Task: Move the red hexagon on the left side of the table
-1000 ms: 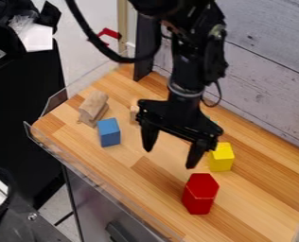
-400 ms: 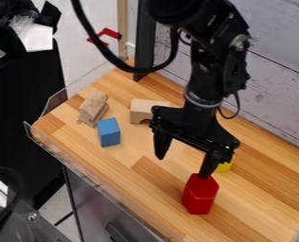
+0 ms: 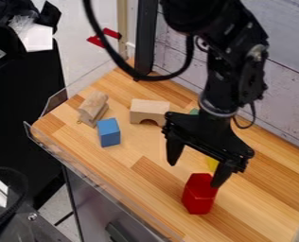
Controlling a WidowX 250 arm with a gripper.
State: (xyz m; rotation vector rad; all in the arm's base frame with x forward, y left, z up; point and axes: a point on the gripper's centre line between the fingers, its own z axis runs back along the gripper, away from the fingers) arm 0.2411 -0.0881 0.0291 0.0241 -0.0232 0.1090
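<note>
Over the near half of the table (image 3: 253, 222), the gripper (image 3: 195, 175) hangs open and unloaded, its fingers parted presumably to straddle the red hexagon (image 3: 199, 196). This piece stands upright, its top just beside one fingertip; contact cannot be determined. Farther out stand a blue cube (image 3: 109, 132) and a wooden arch (image 3: 149, 111). A clear rim (image 3: 48, 147) borders the table, probably to retain the blocks.

Hexagon (image 3: 198, 197) before arch block (image 3: 148, 108), cube (image 3: 109, 133) to their left
</note>
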